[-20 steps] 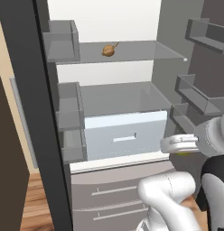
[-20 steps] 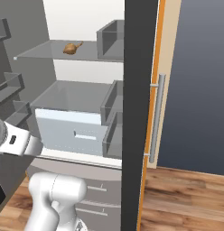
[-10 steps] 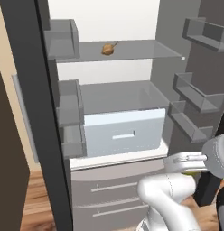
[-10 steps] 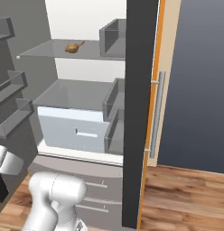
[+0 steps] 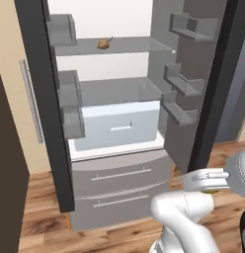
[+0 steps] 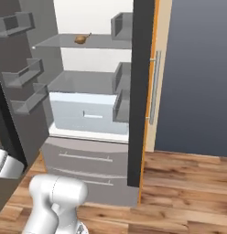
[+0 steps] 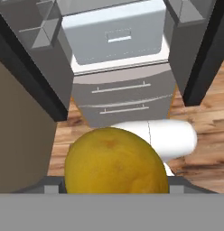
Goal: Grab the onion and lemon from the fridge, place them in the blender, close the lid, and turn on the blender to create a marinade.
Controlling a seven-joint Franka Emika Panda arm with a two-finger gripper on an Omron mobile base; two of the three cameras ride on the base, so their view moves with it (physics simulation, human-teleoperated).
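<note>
Hand view puts the lemon (image 7: 116, 161) right at my claw, clamped between the fingers. My base has backed away from the fridge (image 5: 119, 133), whose onion (image 5: 103, 44) waits on the top shelf; the blender comes next.

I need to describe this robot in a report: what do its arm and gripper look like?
The arm is glossy white, built from rounded tubular links; a bulbous white segment also shows in the right base view. The hand is a white block. No cables are visible, but dark markings show near the arm's base.
</note>
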